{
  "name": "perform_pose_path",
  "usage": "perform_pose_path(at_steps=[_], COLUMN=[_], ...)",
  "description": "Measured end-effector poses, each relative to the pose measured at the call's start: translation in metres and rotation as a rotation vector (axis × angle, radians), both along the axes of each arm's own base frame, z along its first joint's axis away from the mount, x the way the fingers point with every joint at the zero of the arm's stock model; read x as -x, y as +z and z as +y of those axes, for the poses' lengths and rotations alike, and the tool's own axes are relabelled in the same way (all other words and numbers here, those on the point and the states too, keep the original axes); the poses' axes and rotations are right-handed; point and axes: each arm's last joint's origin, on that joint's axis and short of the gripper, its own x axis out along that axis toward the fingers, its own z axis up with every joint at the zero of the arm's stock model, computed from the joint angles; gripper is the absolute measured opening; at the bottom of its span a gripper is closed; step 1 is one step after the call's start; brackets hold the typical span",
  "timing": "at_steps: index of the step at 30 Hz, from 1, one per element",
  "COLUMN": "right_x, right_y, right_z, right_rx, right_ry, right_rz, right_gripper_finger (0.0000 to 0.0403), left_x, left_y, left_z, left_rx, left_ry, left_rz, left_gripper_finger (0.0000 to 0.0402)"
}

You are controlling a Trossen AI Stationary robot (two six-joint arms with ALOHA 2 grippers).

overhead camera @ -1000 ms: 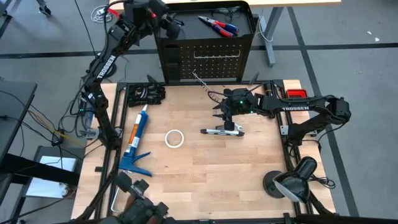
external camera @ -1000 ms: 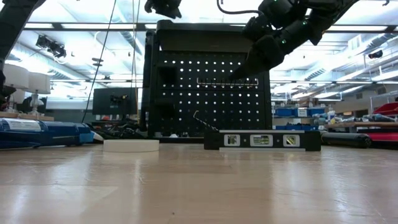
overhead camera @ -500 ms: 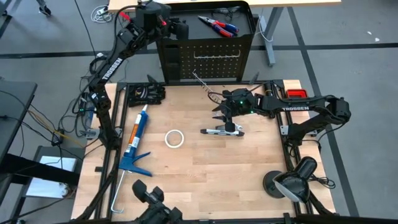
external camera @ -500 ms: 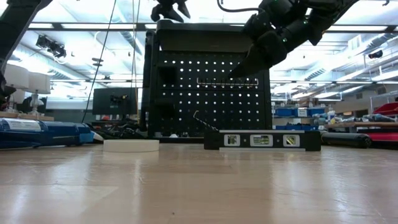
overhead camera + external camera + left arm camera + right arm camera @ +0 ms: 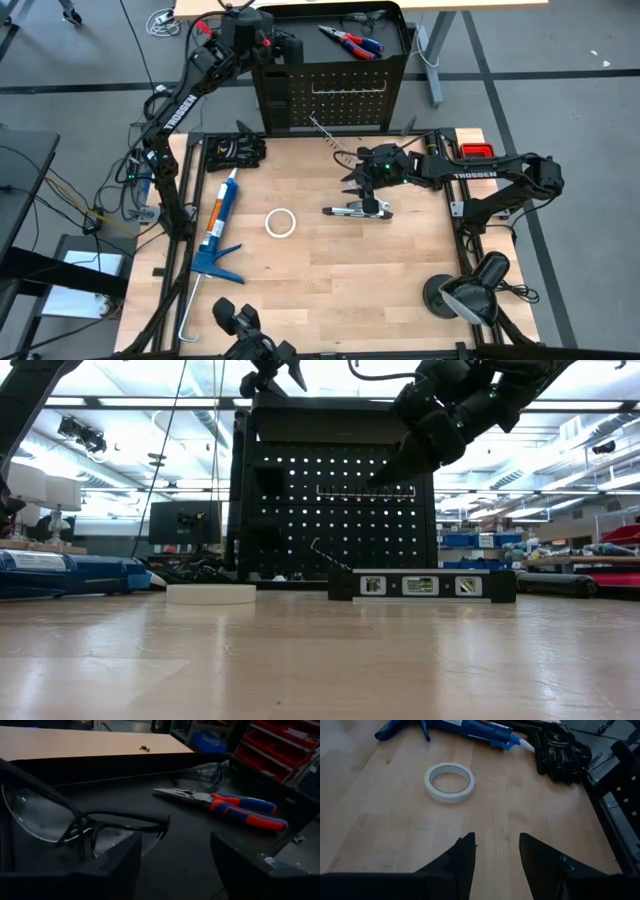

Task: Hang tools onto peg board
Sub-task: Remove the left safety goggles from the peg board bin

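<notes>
Up at the far left, the left gripper hovers, fingers spread, over safety glasses on the peg board tray beside pliers; next it likely closes on the frame. Right gripper, fingers parted and empty, waits above the desk.

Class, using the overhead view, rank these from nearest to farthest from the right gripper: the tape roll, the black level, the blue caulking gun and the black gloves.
Measured from the right gripper, above the table's middle:
1. Black level, just below it in the picture.
2. Tape roll, further toward the left arm's side.
3. Black gloves, at the far-left corner by the peg board.
4. Blue caulking gun, along the left edge.
</notes>
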Motion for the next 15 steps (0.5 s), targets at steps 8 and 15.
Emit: perform_pose_path(at_steps=[8,15], right_x=[-0.001,-0.002], right_y=[0.0,0.001], right_z=[0.003,0.005], right_rx=[0.023,0.034], right_ry=[0.027,0.039], right_rz=[0.001,-0.005], right_gripper_finger=[0.0161,0.0161], left_x=[-0.002,-0.01], left_y=[0.002,0.013], left_z=[-0.001,-0.007], left_rx=[0.0,-0.176], left_ry=[-0.075,-0.102], left_rz=[-0.037,0.005], left_gripper_finger=[0.0266,0.0259])
